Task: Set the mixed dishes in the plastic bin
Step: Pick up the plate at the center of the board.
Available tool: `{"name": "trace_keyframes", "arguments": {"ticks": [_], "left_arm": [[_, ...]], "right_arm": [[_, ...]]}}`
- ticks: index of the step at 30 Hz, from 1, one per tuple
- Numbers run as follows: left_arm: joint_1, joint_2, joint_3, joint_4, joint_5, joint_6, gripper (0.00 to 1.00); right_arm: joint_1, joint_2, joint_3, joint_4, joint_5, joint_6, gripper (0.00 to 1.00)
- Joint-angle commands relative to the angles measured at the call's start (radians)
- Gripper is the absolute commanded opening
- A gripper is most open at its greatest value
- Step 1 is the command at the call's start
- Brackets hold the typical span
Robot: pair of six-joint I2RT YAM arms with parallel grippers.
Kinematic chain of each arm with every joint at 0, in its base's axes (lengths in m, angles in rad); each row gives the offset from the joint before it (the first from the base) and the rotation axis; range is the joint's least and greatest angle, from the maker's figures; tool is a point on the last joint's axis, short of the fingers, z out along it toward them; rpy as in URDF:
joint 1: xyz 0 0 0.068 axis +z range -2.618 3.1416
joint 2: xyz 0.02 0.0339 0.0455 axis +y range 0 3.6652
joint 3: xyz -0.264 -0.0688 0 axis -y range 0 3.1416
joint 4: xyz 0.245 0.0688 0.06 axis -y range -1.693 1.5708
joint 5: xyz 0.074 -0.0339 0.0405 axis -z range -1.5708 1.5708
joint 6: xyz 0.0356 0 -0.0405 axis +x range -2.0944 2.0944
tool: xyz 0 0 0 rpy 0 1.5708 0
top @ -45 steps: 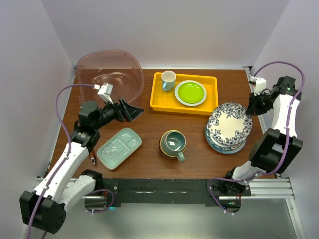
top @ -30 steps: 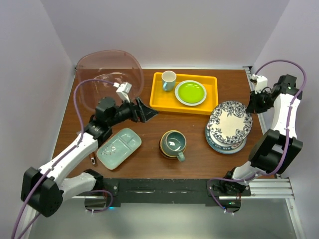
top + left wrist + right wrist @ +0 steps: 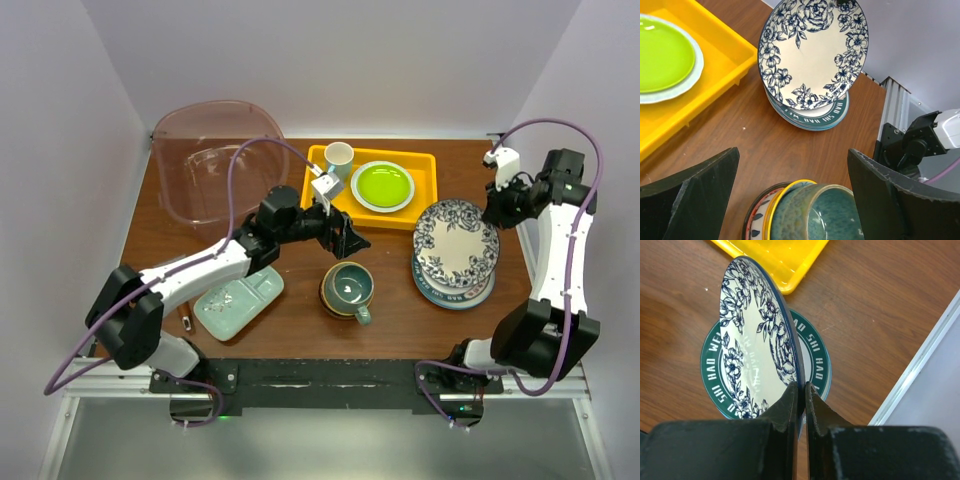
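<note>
moved: left gripper (image 3: 352, 242) swung right to mug (image 3: 348, 285), fingers apart | right gripper (image 3: 801, 387) pinches plate (image 3: 747, 340) rim | risk: plate slips, cracks on stack (image 3: 816, 360)

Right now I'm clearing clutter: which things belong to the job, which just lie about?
Job: blue floral plate, plates under it, teal mug, bowls, divided tray, lime-green plate, small white cup, plastic bin.
Lying about: yellow tray.

Your brown wooden counter (image 3: 300, 320) carried the plastic bin (image 3: 200, 160) at its far left corner and a yellow tray (image 3: 425, 170) at the far middle. Nearer you lay the pale green divided tray (image 3: 240, 298) on the left, a stack of bowls (image 3: 328, 295) in the middle and a stack of plates (image 3: 455, 298) on the right.
</note>
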Motion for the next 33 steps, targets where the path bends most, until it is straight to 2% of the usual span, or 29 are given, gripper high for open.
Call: {"name": "trace_keyframes", "arguments": {"ticks": [1,9,18,24,27,33], "left_arm": [[-0.011,0.032,0.047,0.087,0.019,0.147,0.95],[-0.041,0.232,0.208,0.18,0.077,0.238,0.95],[-0.093,0.444,0.399,0.205,0.039,0.297,0.95],[-0.103,0.535,0.452,0.275,-0.01,0.327,0.92],[-0.105,0.578,0.502,0.268,-0.051,0.329,0.91],[-0.105,0.635,0.566,0.231,-0.048,0.333,0.9]], "right_arm": [[0.008,-0.053,0.03,0.059,-0.046,-0.016,0.0],[0.024,-0.082,0.023,0.056,-0.071,-0.048,0.0],[0.032,-0.108,0.012,0.035,-0.112,-0.105,0.0],[0.032,-0.12,0.03,-0.014,-0.167,-0.165,0.0],[0.033,-0.123,0.038,-0.036,-0.198,-0.189,0.0],[0.033,-0.132,0.044,-0.079,-0.249,-0.229,0.0]]}}
